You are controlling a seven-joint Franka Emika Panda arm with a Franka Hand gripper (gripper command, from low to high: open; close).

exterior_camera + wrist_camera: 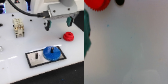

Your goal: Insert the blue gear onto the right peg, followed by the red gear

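Blue gear (51, 53): flat, round, bright blue toothed disc; lies level on the grey, black-bordered plate, toward that plate's end at the exterior view's right; seated over the right peg, which sticks up as a short dark post through the gear's centre (51, 51). Red gear (67, 36): smaller red toothed disc with raised hub; rests flat on the white table, apart from the plate, beyond the blue gear; red edge also visible in the wrist view (97, 4).

The blue gear (51, 53) sits on the plate (34, 58), the red gear (67, 36) apart on the table (15, 70).
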